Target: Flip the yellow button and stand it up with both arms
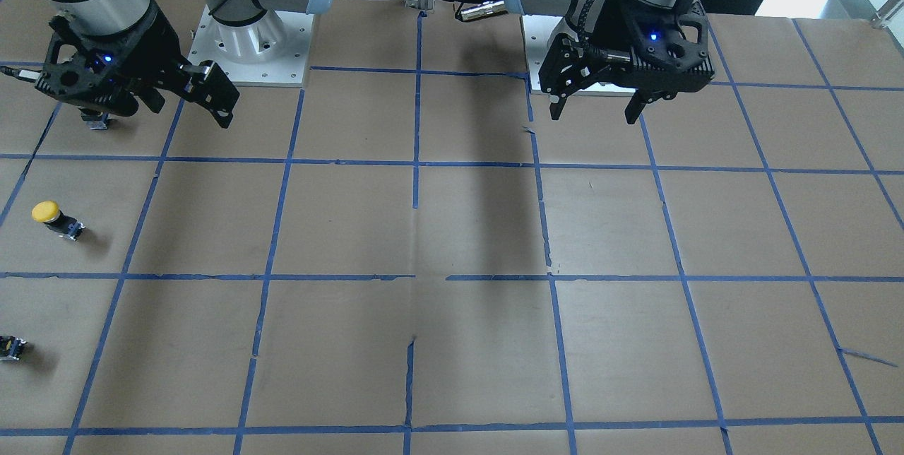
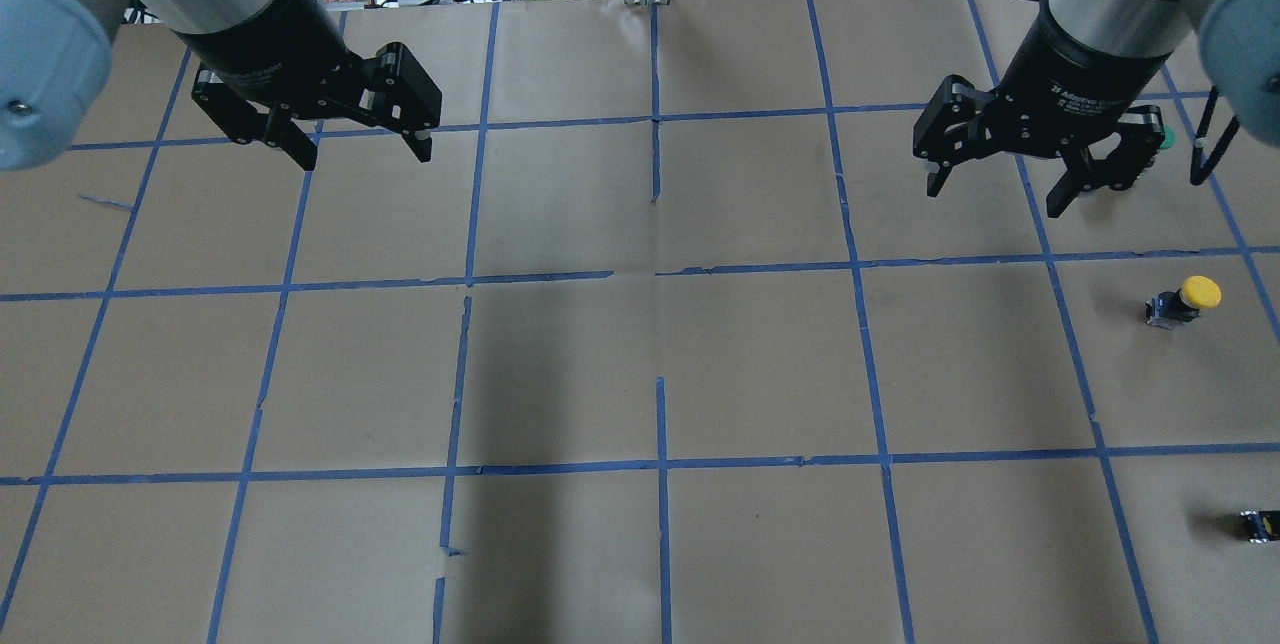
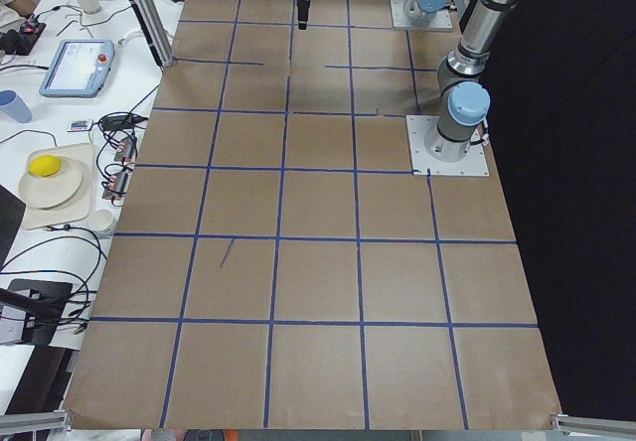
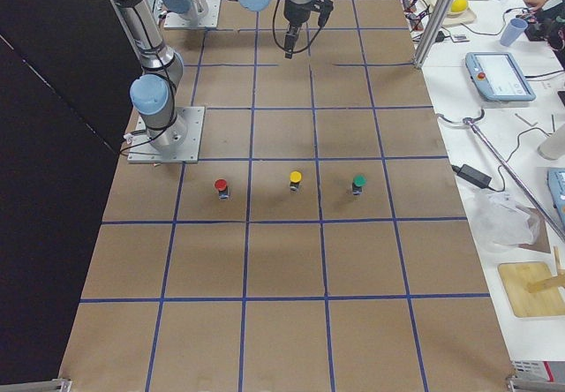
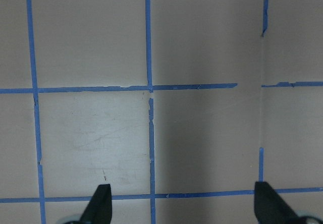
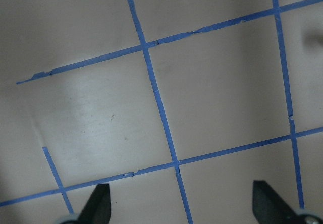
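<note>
— At the table's right end, that's the yellow button (image 2: 1185, 301)?
— Yes, standing upright on the brown paper (image 2: 560, 374), well apart from the right gripper (image 2: 997, 196).
— Holding anything?
— No. Its fingers (image 2: 1068, 189) hang spread wide and empty; the left gripper (image 2: 365, 156), far left, matches.
— Any lettering?
— White print (image 2: 1092, 102) on that wrist, too small to read.
— Containers?
— A plate (image 3: 62, 193) on the side bench (image 3: 55, 128) holds something yellow (image 3: 42, 166).

Even overhead light, moderately bright. Soft shadow band down the table (image 1: 339, 229) centre. Pale glare patch in right wrist view; wrist views slightly soft.
</note>
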Controlling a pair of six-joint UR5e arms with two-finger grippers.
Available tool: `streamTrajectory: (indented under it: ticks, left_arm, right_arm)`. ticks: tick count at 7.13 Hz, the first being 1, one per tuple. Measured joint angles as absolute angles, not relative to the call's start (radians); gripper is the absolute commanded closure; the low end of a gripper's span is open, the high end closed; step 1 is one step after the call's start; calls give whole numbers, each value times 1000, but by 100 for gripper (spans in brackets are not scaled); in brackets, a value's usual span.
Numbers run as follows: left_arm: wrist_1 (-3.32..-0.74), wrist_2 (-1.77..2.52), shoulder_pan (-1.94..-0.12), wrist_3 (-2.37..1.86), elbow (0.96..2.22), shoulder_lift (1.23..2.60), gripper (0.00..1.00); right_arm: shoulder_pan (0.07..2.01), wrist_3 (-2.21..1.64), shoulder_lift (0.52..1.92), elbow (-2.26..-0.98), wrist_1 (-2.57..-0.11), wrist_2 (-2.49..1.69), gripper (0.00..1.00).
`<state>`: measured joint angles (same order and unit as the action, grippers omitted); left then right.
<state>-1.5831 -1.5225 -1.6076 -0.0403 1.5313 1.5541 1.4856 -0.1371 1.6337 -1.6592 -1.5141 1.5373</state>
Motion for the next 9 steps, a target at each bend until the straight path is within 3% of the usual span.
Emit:
streamTrajectory:
  ticks: [9]
  left_arm:
    - [-1585, -1529, -1605, -38, 1531, 1554, 1]
  right_arm:
    - [1533, -105, 1650, -1667, -1521, 1554, 0]
